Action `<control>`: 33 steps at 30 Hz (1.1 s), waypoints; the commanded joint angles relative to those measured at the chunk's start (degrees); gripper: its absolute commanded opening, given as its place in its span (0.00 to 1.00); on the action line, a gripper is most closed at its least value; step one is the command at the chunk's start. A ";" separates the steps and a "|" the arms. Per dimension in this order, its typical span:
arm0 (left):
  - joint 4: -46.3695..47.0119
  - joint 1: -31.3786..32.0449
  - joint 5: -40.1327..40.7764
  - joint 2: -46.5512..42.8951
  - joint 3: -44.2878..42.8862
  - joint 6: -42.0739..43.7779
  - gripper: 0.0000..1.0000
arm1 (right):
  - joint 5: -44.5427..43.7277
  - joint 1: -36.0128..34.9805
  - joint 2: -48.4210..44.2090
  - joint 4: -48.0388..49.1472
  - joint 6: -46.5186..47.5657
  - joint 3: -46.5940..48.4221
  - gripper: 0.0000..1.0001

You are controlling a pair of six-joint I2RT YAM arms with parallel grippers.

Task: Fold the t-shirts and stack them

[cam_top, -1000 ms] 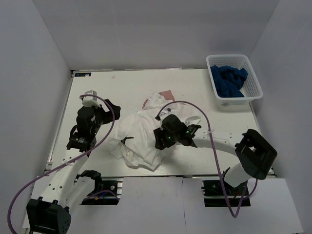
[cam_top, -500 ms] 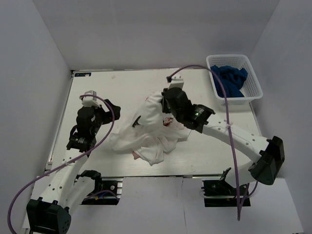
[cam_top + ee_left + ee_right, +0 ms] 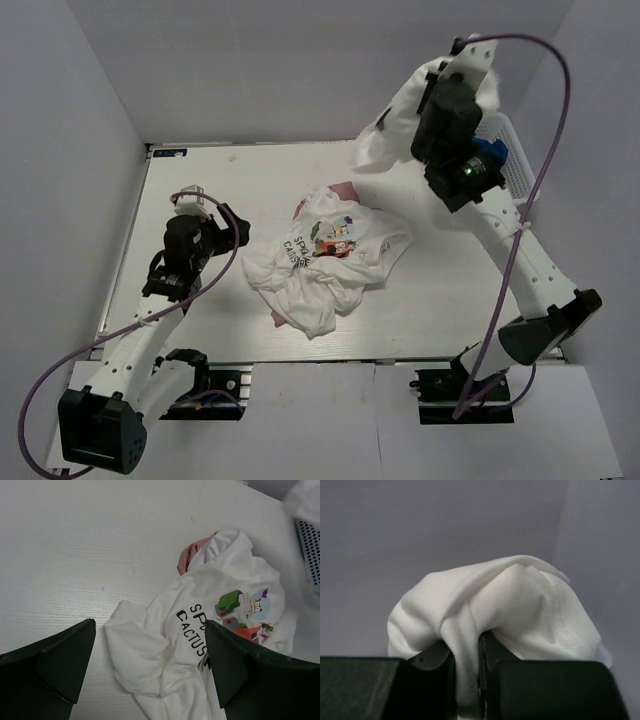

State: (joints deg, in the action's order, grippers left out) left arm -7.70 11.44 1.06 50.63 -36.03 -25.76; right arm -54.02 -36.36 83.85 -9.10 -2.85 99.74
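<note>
The dusty pink tee (image 3: pixel 189 557) is mostly hidden under the crumpled white printed tee (image 3: pixel 320 265), which lies print-up in a heap that seems longest left-to-right. Just left of that heap the left gripper (image 3: pixel 150 625) gapes, holding nothing. Above and right of the heap, the raised right gripper (image 3: pixel 480 650) pinches a hanging white cloth (image 3: pixel 395 125).

White table (image 3: pixel 230 180), basket (image 3: pixel 517 172), blue cloth (image 3: pixel 491 150)
</note>
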 commanded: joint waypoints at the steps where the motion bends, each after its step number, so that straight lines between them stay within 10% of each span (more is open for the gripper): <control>1: 0.06 0.16 0.52 1.22 -0.27 0.27 1.00 | -6.80 6.79 4.72 15.95 15.40 9.84 0.00; 9: -0.12 0.16 0.52 6.32 -2.19 0.80 1.00 | -3.56 20.70 23.80 17.11 24.57 29.89 0.00; 20: -0.73 0.16 -0.01 11.33 -3.87 1.32 1.00 | 19.91 32.92 27.24 -2.40 -5.12 6.71 0.00; 23: -0.73 0.16 -0.01 10.72 -3.18 1.32 1.00 | 20.88 34.33 29.08 -8.11 -10.06 6.07 0.44; 24: -0.73 0.16 -0.01 10.72 -3.17 1.32 1.00 | 21.41 34.60 29.00 -10.30 -9.89 6.34 0.77; 25: -0.73 0.16 -0.79 10.72 -3.17 1.32 1.00 | 22.72 34.51 29.00 -13.10 -9.89 8.78 0.90; 33: -0.12 0.16 -2.73 10.19 -2.64 -0.43 1.00 | 31.75 28.37 13.99 -22.72 -6.30 -0.63 0.90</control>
State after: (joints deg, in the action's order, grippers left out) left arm -8.56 11.44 -0.30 62.26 -37.89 -25.23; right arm -29.30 -3.86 108.62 -29.89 -9.76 104.12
